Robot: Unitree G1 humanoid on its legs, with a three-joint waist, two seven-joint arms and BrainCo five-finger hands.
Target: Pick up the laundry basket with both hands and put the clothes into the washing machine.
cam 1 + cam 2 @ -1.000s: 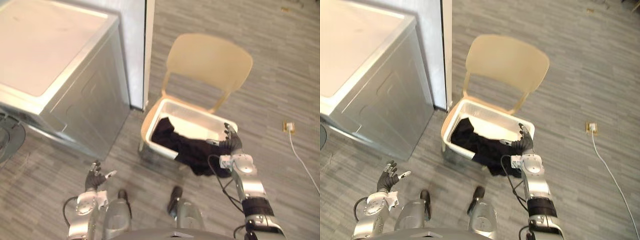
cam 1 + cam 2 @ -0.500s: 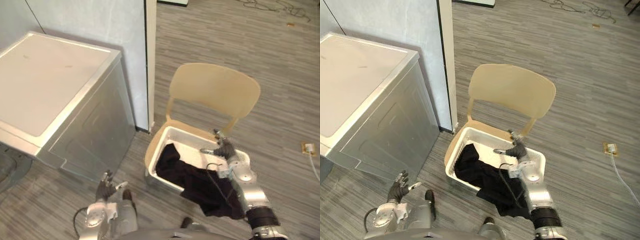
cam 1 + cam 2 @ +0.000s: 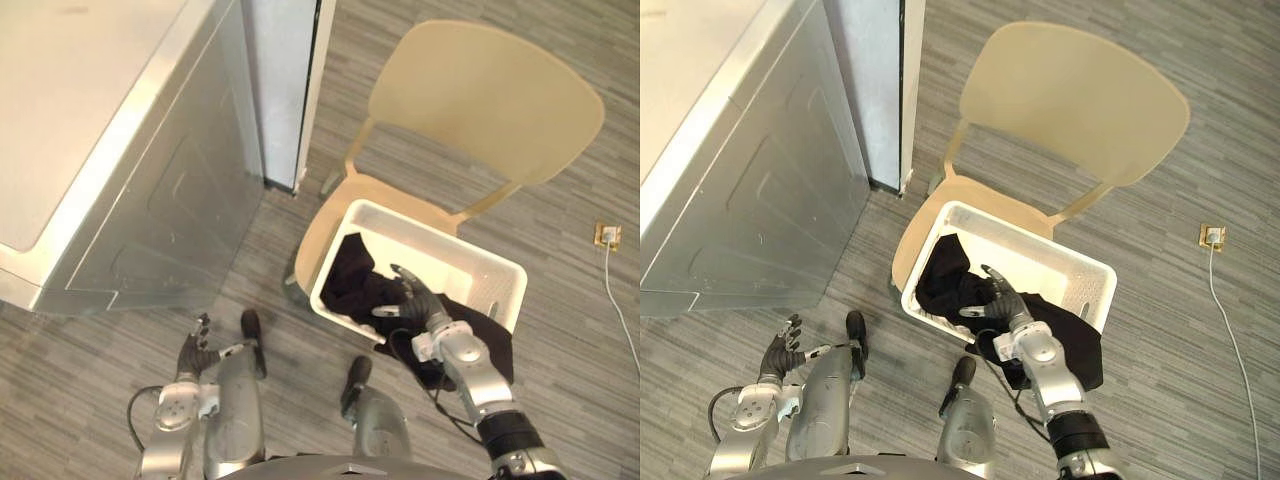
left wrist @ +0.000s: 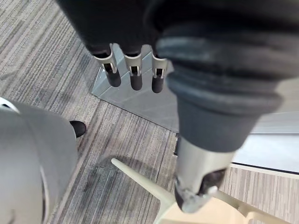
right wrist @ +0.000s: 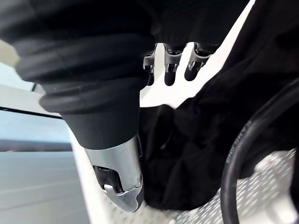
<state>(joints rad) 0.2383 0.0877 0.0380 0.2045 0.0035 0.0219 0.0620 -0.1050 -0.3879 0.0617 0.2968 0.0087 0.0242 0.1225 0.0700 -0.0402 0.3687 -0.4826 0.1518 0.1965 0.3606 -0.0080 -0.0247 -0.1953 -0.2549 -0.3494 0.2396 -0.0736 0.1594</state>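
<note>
Far left, the washing machine (image 3: 100, 150), flat-topped, near corner jutting over bare floor (image 3: 80, 350). Just right of that, down low, the left hand (image 3: 193, 355), fingers straight and apart, holding nothing, open floor around it. Clear strip between machine and chair. Centre now: a pale wall edge (image 3: 290, 90), then the tan chair (image 3: 480, 90), with the white laundry basket (image 3: 470, 272) on its seat, seat edge showing along the basket's left side. Inside, black clothes (image 3: 350, 280), spilling over the near right rim. Right hand (image 3: 420, 305) over that cloth, fingers spread, gripping nothing; contact unclear. Far right, a floor socket (image 3: 607, 236) with white cable.
</note>
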